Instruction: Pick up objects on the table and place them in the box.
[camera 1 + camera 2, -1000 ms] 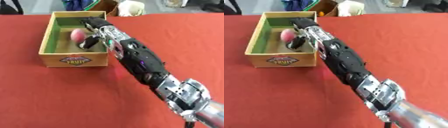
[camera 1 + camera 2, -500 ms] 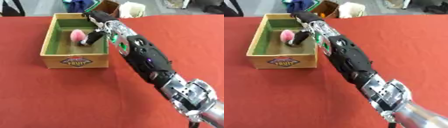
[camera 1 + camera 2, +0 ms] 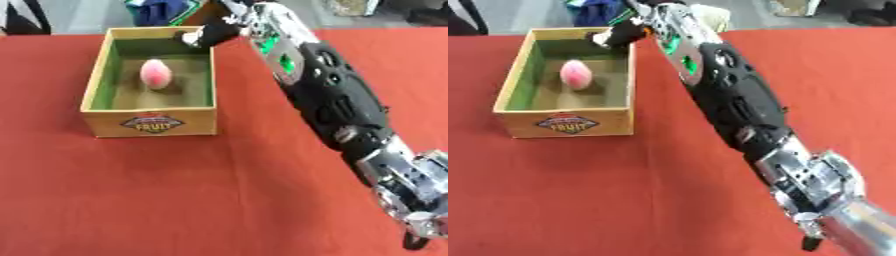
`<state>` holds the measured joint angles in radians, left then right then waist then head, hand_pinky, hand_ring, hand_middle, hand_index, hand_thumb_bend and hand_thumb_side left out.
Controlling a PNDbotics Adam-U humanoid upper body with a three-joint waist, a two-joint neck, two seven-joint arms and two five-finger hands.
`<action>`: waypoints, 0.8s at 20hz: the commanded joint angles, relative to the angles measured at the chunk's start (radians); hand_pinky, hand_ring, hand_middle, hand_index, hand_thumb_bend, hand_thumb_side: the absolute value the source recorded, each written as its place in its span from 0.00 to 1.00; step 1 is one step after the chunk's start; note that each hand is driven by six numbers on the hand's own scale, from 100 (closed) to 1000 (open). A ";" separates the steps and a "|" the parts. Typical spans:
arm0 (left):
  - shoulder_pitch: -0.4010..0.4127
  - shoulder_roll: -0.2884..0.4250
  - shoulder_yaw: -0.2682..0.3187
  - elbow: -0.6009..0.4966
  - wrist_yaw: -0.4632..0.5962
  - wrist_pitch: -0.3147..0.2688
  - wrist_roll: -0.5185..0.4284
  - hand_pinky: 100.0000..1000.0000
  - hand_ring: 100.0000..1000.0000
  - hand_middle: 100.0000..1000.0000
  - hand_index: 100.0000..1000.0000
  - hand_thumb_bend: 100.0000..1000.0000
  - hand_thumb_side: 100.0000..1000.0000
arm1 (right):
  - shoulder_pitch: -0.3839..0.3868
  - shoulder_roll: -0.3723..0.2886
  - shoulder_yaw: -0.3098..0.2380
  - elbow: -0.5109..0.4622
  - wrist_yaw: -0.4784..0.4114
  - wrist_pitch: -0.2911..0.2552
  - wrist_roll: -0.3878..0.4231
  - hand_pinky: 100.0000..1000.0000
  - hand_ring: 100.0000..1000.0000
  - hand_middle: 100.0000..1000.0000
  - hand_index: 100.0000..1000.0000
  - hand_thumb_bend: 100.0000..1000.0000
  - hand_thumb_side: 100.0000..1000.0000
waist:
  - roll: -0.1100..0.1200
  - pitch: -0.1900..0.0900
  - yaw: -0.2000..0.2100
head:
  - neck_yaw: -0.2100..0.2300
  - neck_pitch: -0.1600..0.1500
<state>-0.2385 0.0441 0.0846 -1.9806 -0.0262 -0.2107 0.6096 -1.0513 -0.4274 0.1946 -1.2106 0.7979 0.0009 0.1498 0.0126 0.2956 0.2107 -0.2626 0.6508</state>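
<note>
While in box [image 3: 149, 127], peach [image 3: 156, 73] clear of fingers [image 3: 199, 37]

A pink, egg-shaped object [image 3: 156, 73] lies inside the wooden box [image 3: 149, 123] on the red table [image 3: 175, 190]. The right robot hand [image 3: 206, 35] hovers over the box's far right corner, fingers curled.

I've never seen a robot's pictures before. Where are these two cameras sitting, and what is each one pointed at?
Left eye view: sits in the robot's head, looking down at the red table and the wooden box; its right arm reaches in from the lower right.
Right eye view: the head's other eye, aimed almost the same way; the right hand hangs over the box's far rim.
Both show a pink fruit lying in the box; the left hand appears in neither.
</note>
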 commanded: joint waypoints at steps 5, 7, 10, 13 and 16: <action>-0.012 0.013 0.015 -0.019 -0.007 -0.004 0.012 0.51 0.46 0.38 0.55 0.00 0.61 | 0.117 -0.106 -0.089 -0.187 -0.109 -0.049 -0.104 0.55 0.67 0.63 0.85 0.12 0.54 | 0.003 -0.012 -0.013 | 0.030 0.011; -0.013 0.013 0.016 -0.019 -0.009 -0.004 0.014 0.51 0.46 0.38 0.55 0.00 0.61 | 0.159 -0.108 -0.118 -0.233 -0.137 -0.034 -0.132 0.56 0.67 0.61 0.82 0.00 0.56 | 0.002 -0.012 -0.017 | 0.035 0.014; -0.017 0.014 0.019 -0.019 -0.012 -0.004 0.016 0.51 0.46 0.38 0.55 0.00 0.61 | 0.224 -0.107 -0.146 -0.304 -0.181 0.004 -0.175 0.56 0.66 0.59 0.78 0.00 0.64 | 0.002 -0.009 -0.021 | 0.041 0.010; -0.019 0.015 0.023 -0.019 -0.014 -0.004 0.021 0.51 0.46 0.38 0.55 0.00 0.61 | 0.299 -0.102 -0.154 -0.380 -0.228 0.033 -0.222 0.51 0.65 0.59 0.76 0.00 0.53 | 0.002 -0.006 -0.025 | 0.047 0.004; -0.021 0.016 0.023 -0.019 -0.016 -0.004 0.023 0.51 0.46 0.38 0.55 0.00 0.61 | 0.376 -0.104 -0.146 -0.456 -0.275 0.045 -0.269 0.52 0.66 0.60 0.76 0.00 0.55 | 0.004 -0.005 -0.030 | 0.054 0.001</action>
<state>-0.2488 0.0442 0.1014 -1.9806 -0.0386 -0.2132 0.6289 -0.6655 -0.5068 0.0556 -1.6168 0.5472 0.0403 -0.0982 0.0163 0.3072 0.1824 -0.2132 0.6582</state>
